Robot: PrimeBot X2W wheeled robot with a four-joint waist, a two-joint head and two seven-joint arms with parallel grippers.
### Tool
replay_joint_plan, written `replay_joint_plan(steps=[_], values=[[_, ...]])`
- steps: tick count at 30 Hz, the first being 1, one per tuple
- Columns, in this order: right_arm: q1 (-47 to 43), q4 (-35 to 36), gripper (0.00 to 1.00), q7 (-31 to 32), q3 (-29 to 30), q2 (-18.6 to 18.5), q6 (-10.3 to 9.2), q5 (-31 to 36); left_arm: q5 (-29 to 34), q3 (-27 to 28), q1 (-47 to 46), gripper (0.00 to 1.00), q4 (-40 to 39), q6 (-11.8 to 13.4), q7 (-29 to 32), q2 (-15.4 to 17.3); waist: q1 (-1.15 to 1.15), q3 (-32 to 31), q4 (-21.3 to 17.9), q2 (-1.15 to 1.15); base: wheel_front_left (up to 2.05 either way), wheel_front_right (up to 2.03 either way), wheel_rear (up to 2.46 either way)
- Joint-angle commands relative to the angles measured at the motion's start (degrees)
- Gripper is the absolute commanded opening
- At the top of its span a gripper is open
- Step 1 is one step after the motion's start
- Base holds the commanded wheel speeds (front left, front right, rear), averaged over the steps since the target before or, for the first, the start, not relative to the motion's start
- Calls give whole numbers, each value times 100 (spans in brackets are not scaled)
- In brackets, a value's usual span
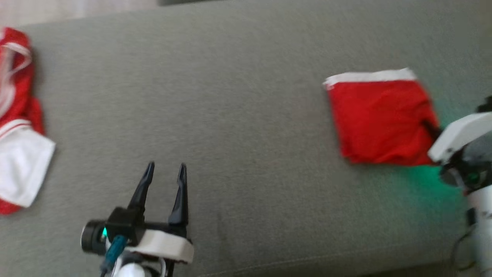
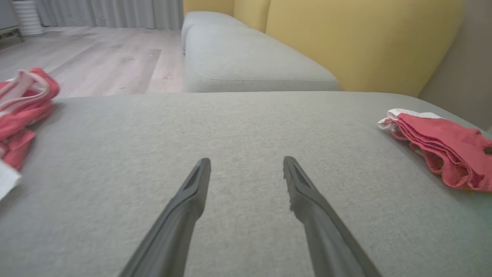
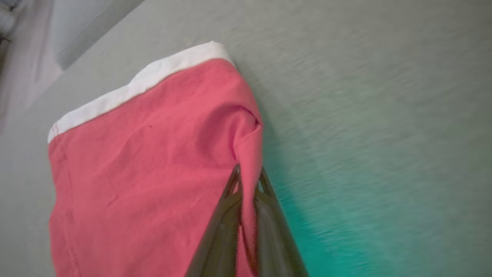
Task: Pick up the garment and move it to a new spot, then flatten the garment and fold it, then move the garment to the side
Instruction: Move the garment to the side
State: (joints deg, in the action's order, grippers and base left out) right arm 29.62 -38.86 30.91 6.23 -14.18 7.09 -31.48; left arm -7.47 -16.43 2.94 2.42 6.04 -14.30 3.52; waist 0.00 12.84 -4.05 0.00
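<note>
The garment (image 1: 378,119) is a folded red piece with a white band along its far edge, lying on the grey cushion at the right. My right gripper (image 3: 249,175) is shut on the garment's (image 3: 146,161) right edge, with a ridge of red cloth pinched between its dark fingers. In the head view that gripper (image 1: 432,129) shows as a dark tip at the cloth's right side under a white wrist. My left gripper (image 1: 163,171) stands open near the front, well left of the garment, nothing between its fingers (image 2: 192,192). The left wrist view shows the garment (image 2: 442,148) far right.
A loose heap of red and white clothes (image 1: 17,115) lies at the cushion's left end, also seen as clothes (image 2: 23,104) in the left wrist view. The cushion's front edge (image 1: 307,261) runs below my arms. A yellow backrest (image 2: 357,42) and wood floor (image 2: 96,57) lie beyond.
</note>
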Motion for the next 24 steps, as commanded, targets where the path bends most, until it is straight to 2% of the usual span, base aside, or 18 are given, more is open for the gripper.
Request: replay_joint_plan(steps=[1,4,5,9,17,21,23,24], values=[[324,208,0,-130,-76,-254,40,132,61,121,-186,100,-207,-16,-65,48,0,401,-281,0,0,0,0],[559,122,0,-371,-66,-626,40,488,120,81,-272,100,-290,-19,-20,94,0,598,-266,0,0,0,0],[559,122,0,-371,-66,-626,40,488,120,81,-272,100,-290,-19,-20,94,0,598,-266,0,0,0,0],[953,-194,0,-809,119,-1134,40,1231,187,19,-241,100,-424,7,85,142,0,820,-95,0,0,0,0],[1748,-1044,0,-1278,922,-1846,40,2488,224,98,-47,100,-775,182,179,239,0,1304,308,0,0,0,0],[1950,-1335,0,-1443,1364,-2026,40,3146,220,133,5,100,-869,241,183,268,0,1358,358,0,0,0,0],[2022,-1450,0,-1528,1623,-2001,40,3411,211,145,7,100,-894,264,192,273,0,1352,343,0,0,0,0],[2055,-1494,25,-1578,1724,-1950,40,3532,209,147,-3,100,-905,272,195,273,0,1341,322,0,0,0,0]])
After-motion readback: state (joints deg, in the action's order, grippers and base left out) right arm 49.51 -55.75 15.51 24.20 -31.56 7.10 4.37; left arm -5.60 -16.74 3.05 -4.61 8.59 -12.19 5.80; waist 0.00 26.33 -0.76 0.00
